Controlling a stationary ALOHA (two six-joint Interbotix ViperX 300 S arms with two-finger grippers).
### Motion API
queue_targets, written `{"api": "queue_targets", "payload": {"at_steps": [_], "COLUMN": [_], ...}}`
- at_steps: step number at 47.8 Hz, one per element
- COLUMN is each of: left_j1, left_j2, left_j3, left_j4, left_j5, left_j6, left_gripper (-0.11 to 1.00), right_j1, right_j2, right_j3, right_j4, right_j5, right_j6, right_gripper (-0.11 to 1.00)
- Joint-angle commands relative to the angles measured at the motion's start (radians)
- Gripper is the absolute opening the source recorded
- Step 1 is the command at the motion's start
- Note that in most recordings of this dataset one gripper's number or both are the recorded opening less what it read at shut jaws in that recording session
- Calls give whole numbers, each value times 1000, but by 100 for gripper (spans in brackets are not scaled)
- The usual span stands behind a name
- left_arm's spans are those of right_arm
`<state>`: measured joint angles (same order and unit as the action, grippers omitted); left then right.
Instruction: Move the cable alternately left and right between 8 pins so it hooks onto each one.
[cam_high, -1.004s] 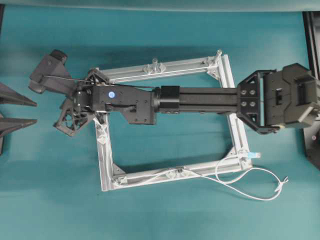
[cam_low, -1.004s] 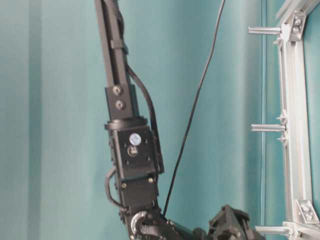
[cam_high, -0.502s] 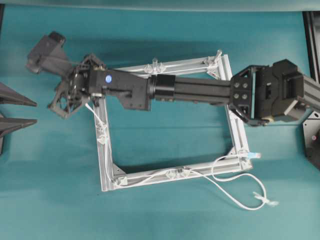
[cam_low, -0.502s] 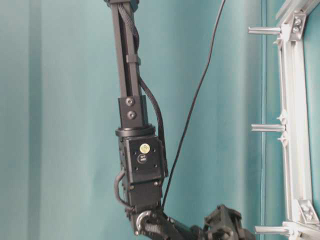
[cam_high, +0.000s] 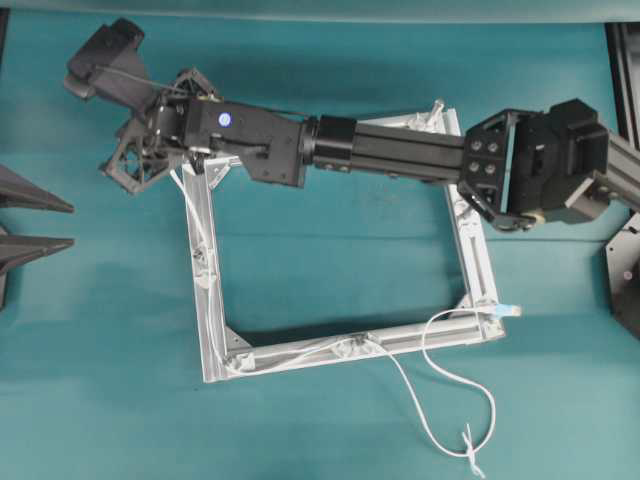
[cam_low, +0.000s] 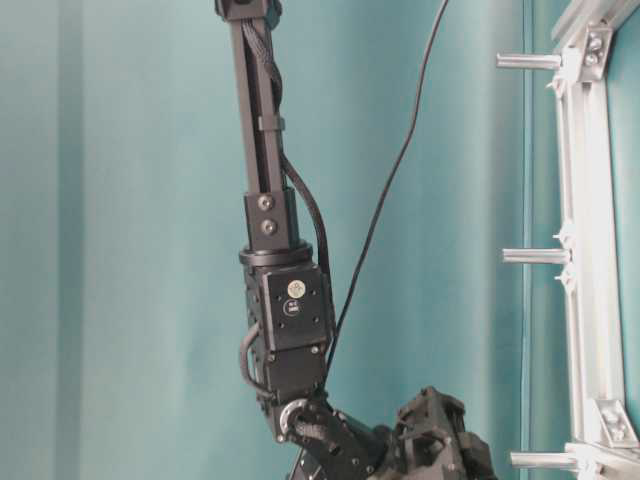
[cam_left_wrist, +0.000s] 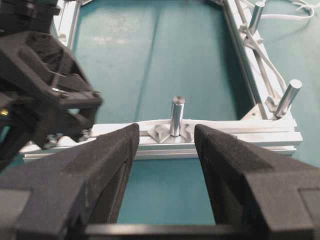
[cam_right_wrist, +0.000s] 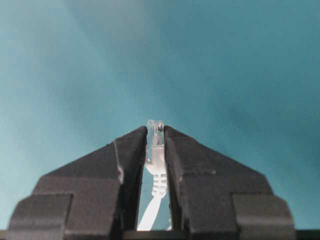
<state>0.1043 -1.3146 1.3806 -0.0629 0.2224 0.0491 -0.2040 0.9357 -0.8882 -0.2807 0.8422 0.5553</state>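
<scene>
A robotics lab bench — teal-covered table (cam_high: 330, 430), bare aluminium frame (cam_high: 212, 300), black robot arm (cam_high: 390, 160) reaching overhead.

Even, bright light falls from above; the frame (cam_high: 210, 290) casts a soft shadow on the teal table (cam_high: 330, 430). The left gripper (cam_left_wrist: 165, 150) fingers are blurred up close. The right wrist view's background is defocused, paler at left.

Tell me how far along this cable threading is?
About halfway, I'd judge. The cable already runs along two sides of the frame, past their pins. The right gripper pinches its plug end near the next corner. The other two sides have no cable.
</scene>
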Motion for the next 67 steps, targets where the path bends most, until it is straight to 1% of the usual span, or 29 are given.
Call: {"api": "queue_targets", "payload": {"at_steps": [1,5,8,11,16,18,20,27,32,35,40,47,52,56,62,67], "left_j1": [-2,-2,-2,-2,-2,-2,-2,-2,-2,-2,-2,-2,-2,-2,-2,-2], "left_j2": [6,6,6,6,6,6,6,6,6,6,6,6,5,6,6,6], "left_j3": [-9,-9,-9,-9,-9,-9,-9,-9,-9,-9,-9,-9,-9,-11,-9,-11], "left_j4": [3,3,3,3,3,3,3,2,3,3,3,2,3,3,2,3], "left_j5": [-9,-9,-9,-9,-9,-9,-9,-9,-9,-9,-9,-9,-9,-9,-9,-9], "left_j6": [0,0,0,0,0,0,0,0,0,0,0,0,0,0,0,0], "left_gripper": [56,56,55,56,56,56,56,56,56,56,56,56,56,56,56,56], "right_j1": [-21,-31,-38,-46,-57,-57,-55,-52,-52,-52,-46,-31,-9,6,20,32], "right_j2": [-26,-26,-28,-28,-31,-34,-37,-67,-104,-137,-181,-241,-284,-304,-327,-353], "right_j3": [-29,-31,-31,-29,-29,-28,-23,15,74,132,216,331,411,453,508,558], "right_j4": [-5,-6,-9,-17,-46,-60,-67,-71,-71,-71,-67,-69,-69,-69,-71,-72], "right_j5": [-9,-9,-5,0,32,44,55,72,66,52,-18,-69,-130,-155,-173,-212], "right_j6": [3,8,34,80,176,198,209,207,209,216,225,275,288,301,339,347], "right_gripper": [14,14,14,14,14,14,14,14,14,14,14,14,14,14,14,14]}}
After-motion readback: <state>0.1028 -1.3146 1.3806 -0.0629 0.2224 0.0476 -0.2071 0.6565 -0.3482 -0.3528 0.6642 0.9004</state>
